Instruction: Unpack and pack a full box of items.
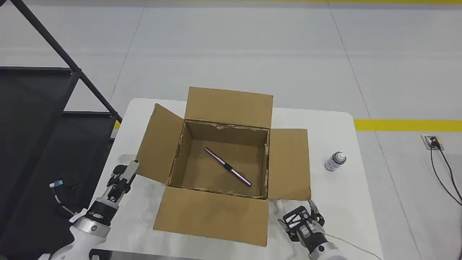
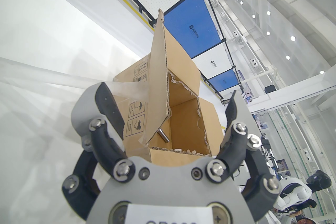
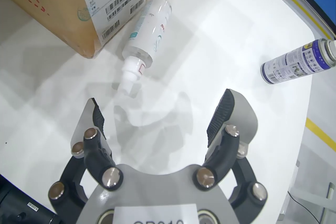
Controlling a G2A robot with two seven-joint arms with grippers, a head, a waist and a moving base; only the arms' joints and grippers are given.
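Left gripper (image 2: 168,92): jaws apart, empty, facing the open cardboard box (image 1: 229,107) just ahead. Right gripper (image 3: 160,97): jaws apart, empty. White pump bottle (image 3: 147,30) lies ahead, against the box; spray can (image 3: 296,64) farther off.

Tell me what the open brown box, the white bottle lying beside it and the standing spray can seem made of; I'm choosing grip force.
Open brown box: corrugated cardboard, matte; torn edges show fluting.
White lying bottle: probably plastic, glossy; highlights along its side.
Standing spray can: likely metal, smooth printed surface; unconfirmed.
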